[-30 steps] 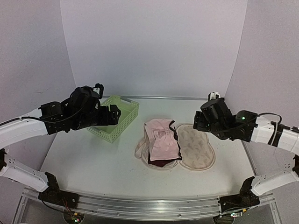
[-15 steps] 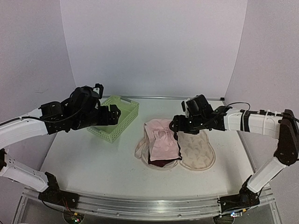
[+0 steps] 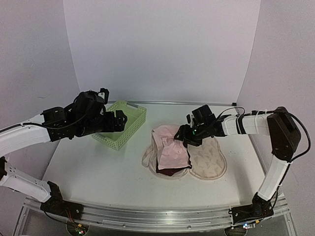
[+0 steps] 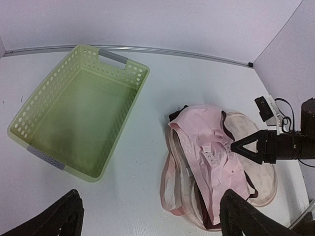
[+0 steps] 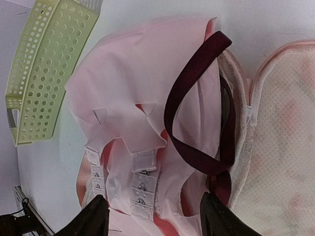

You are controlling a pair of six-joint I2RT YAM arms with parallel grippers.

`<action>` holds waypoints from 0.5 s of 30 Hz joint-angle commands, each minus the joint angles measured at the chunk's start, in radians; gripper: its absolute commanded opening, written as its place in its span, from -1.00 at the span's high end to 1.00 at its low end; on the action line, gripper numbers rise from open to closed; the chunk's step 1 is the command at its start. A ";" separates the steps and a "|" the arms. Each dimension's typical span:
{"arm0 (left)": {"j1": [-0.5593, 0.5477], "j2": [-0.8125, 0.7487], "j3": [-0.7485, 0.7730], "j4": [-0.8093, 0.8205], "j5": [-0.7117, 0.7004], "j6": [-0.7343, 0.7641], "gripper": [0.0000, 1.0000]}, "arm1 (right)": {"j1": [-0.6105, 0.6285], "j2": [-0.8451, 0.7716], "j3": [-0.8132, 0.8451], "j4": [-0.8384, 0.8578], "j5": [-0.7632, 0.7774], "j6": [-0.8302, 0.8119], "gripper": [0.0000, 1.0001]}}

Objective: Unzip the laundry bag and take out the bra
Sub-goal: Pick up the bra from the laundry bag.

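The laundry bag [image 3: 209, 160] lies unzipped and spread flat, its cream printed lining up; it also shows in the right wrist view [image 5: 285, 123]. A pale pink bra [image 3: 171, 150] lies over its left half. The dark maroon bra [image 3: 170, 171] lies under the pink one, and its strap [image 5: 182, 98] loops out over it. My right gripper [image 3: 183, 136] is open, low over the strap at the bag's middle fold, holding nothing [image 5: 155, 221]. My left gripper [image 3: 118, 120] is open and empty, held above the basket's near side [image 4: 147, 221].
A light-green lattice basket [image 3: 123, 125], empty [image 4: 78, 113], stands at the back left of the bag. White walls close the table at the back and sides. The pink bra's hook bands [image 5: 142, 187] lie between my right fingers.
My right arm has swung left from the table's right side and come down over the bras at the bag's middle. The left arm has not moved.
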 commanded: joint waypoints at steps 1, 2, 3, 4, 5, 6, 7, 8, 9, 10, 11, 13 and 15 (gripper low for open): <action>0.006 -0.003 0.016 0.031 0.001 0.002 -0.93 | -0.006 0.027 0.055 0.093 -0.072 0.026 -0.24; 0.006 -0.002 0.017 0.031 0.002 0.001 -0.93 | -0.007 0.035 0.058 0.097 -0.082 0.028 -0.21; 0.006 -0.001 0.017 0.031 0.004 0.000 -0.93 | -0.007 0.043 0.060 0.104 -0.091 0.032 -0.20; 0.007 0.000 0.017 0.032 0.004 -0.001 -0.93 | -0.007 0.049 0.061 0.110 -0.100 0.037 -0.18; 0.006 0.000 0.016 0.031 0.003 -0.001 -0.93 | -0.007 0.055 0.061 0.115 -0.106 0.040 -0.17; 0.007 0.000 0.016 0.032 0.004 -0.001 -0.93 | -0.007 0.061 0.061 0.121 -0.112 0.044 -0.16; 0.006 0.002 0.017 0.030 0.004 -0.001 -0.93 | -0.008 0.065 0.060 0.127 -0.117 0.046 -0.15; 0.006 0.000 0.017 0.032 0.004 -0.001 -0.93 | -0.007 0.069 0.059 0.131 -0.121 0.049 -0.14; 0.007 0.001 0.017 0.032 0.005 -0.003 -0.93 | -0.007 0.073 0.057 0.138 -0.126 0.052 -0.13; 0.007 0.000 0.017 0.030 0.005 -0.002 -0.93 | -0.009 0.076 0.055 0.140 -0.131 0.055 -0.10; 0.007 -0.001 0.017 0.030 0.006 -0.003 -0.93 | -0.008 0.081 0.052 0.140 -0.138 0.057 -0.08; 0.006 -0.001 0.016 0.030 0.006 -0.003 -0.93 | -0.009 0.092 0.046 0.170 -0.152 0.066 -0.02; 0.007 -0.003 0.014 0.030 0.007 -0.004 -0.93 | -0.008 0.099 0.039 0.186 -0.164 0.075 0.12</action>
